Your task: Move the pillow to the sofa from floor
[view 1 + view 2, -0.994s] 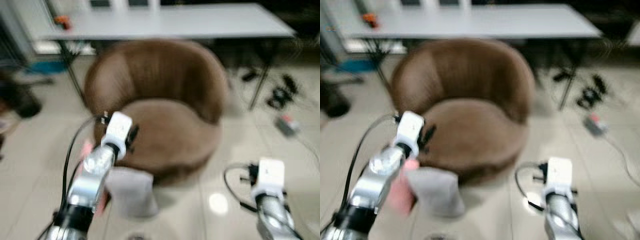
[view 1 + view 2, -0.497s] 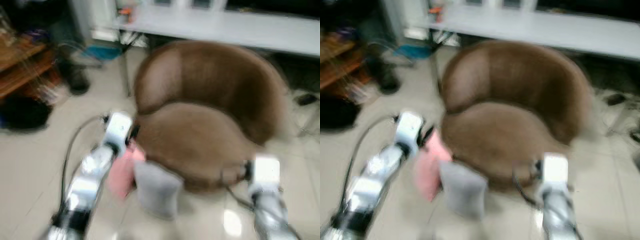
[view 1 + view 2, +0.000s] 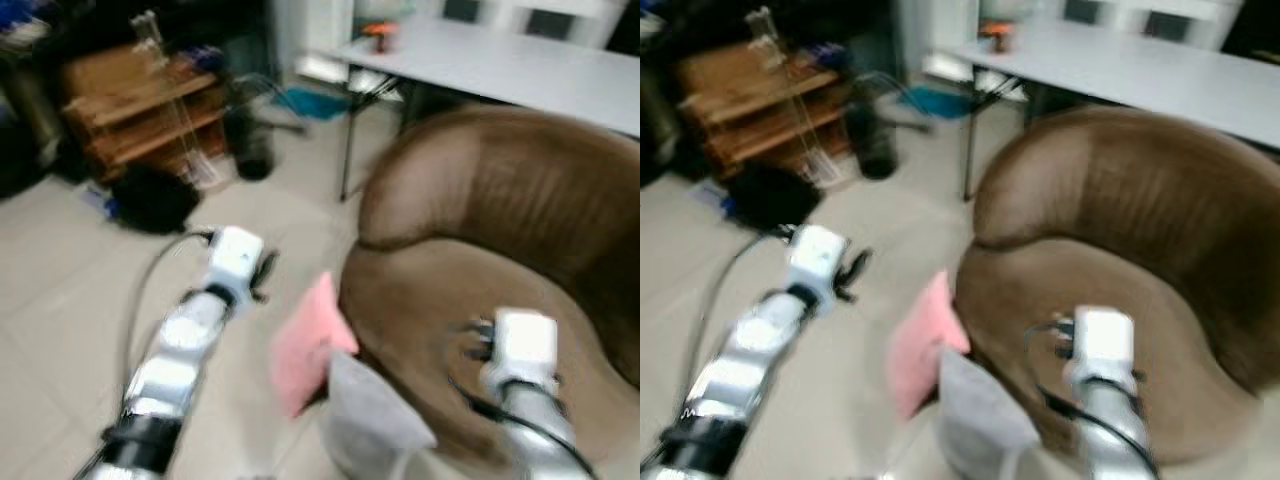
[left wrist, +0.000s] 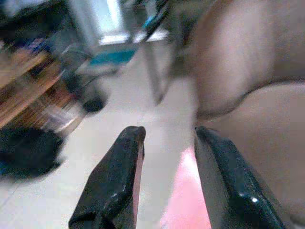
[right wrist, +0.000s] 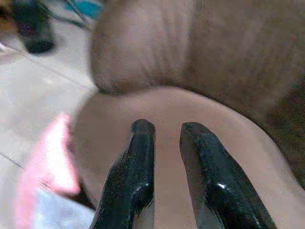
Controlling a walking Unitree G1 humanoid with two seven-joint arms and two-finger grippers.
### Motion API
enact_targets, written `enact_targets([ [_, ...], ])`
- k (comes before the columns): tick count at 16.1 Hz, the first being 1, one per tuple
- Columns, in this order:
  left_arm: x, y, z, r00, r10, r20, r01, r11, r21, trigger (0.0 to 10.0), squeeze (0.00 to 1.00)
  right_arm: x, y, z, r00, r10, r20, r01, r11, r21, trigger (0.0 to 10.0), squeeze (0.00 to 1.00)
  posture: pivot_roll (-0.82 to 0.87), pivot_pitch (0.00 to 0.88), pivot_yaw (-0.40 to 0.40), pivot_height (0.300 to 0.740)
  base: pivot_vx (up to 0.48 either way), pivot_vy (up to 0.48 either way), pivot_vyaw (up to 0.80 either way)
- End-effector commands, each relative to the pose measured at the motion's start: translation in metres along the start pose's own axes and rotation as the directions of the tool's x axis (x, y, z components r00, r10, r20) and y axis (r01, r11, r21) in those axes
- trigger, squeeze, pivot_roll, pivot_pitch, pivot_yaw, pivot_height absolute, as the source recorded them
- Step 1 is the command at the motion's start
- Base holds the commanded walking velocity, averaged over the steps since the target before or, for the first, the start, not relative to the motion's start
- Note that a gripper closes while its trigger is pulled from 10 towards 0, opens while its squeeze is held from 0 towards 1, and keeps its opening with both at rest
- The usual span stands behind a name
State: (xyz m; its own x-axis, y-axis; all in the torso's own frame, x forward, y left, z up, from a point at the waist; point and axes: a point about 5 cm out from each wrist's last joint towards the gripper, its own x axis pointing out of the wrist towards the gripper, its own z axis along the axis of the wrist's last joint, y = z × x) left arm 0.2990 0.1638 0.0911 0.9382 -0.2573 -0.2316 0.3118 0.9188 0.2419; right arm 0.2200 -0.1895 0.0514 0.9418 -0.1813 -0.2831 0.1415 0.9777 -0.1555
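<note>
Head views, blurred: a round brown sofa (image 3: 480,270) is the landmark. A pink pillow (image 3: 305,345) leans against its front-left edge on the floor (image 3: 90,310), and a grey pillow (image 3: 370,420) leans just beside it, nearer the robot, also at the sofa's front edge. The left gripper (image 3: 262,272) hangs over open floor left of the sofa, near the pink pillow but apart from it. The right arm (image 3: 520,360) is above the sofa's seat. Behind the sofa stands a grey table (image 3: 520,70); well to the sofa's left are a wooden shelf (image 3: 140,110) and a black bag (image 3: 150,200), with bare tile between them and the sofa.

Left wrist view: the left gripper's fingers (image 4: 114,181) stand narrowly apart, holding nothing; the pink pillow shows between and beyond them, beside the sofa's edge.

Right wrist view: the right gripper (image 5: 164,129) has a narrow gap, empty, over the sofa's seat; the pink pillow lies off the seat's rim.
</note>
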Motion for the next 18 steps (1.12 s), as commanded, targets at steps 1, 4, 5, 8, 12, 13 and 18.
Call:
enact_targets([
  [1,0.003,-0.006,0.010,0.998,-0.014,0.053,0.013,1.000,0.018,10.0,0.00,-0.003,-0.014,-0.006,0.999,-0.041,-0.016,0.040,0.999,-0.034,10.0,0.00,0.02,0.000,-0.002,0.740,0.000,0.000,0.80],
  [4,0.004,-0.007,0.012,0.999,-0.012,0.052,0.012,1.000,0.016,10.0,0.00,-0.003,-0.013,-0.005,0.999,-0.034,-0.010,0.034,0.999,-0.038,10.0,0.00,0.01,0.004,-0.002,0.740,0.000,-0.480,0.80],
  [5,0.005,-0.007,0.013,0.999,-0.011,0.050,0.010,1.000,0.014,10.0,0.00,-0.002,-0.013,-0.004,0.999,-0.035,-0.009,0.034,0.999,-0.040,10.0,0.00,0.01,0.007,-0.004,0.740,0.000,-0.480,0.80],
  [8,0.005,-0.006,0.011,0.999,-0.002,0.048,0.001,1.000,0.010,10.0,0.00,-0.002,-0.014,-0.004,0.998,-0.054,-0.009,0.054,0.998,-0.029,10.0,0.00,0.01,0.012,-0.007,0.740,0.000,-0.480,0.00],
  [12,0.004,-0.005,0.011,0.999,0.003,0.050,-0.003,1.000,0.008,10.0,0.00,-0.001,-0.015,-0.003,0.999,-0.048,-0.003,0.048,0.998,-0.034,10.0,0.00,0.01,0.019,-0.015,0.740,0.000,-0.480,0.00],
  [13,0.002,-0.006,0.010,0.999,-0.002,0.050,0.002,1.000,-0.002,10.0,0.00,-0.002,-0.014,-0.003,0.999,-0.044,-0.004,0.043,0.998,-0.034,10.0,0.00,0.01,0.021,-0.017,0.740,0.000,0.000,0.00],
  [18,-0.004,-0.010,0.001,0.998,-0.045,0.037,0.046,0.999,-0.010,10.0,0.00,-0.006,-0.009,-0.007,1.000,0.011,-0.021,-0.012,0.999,-0.032,10.0,0.00,0.01,0.031,-0.022,0.740,0.000,0.000,0.00],
])
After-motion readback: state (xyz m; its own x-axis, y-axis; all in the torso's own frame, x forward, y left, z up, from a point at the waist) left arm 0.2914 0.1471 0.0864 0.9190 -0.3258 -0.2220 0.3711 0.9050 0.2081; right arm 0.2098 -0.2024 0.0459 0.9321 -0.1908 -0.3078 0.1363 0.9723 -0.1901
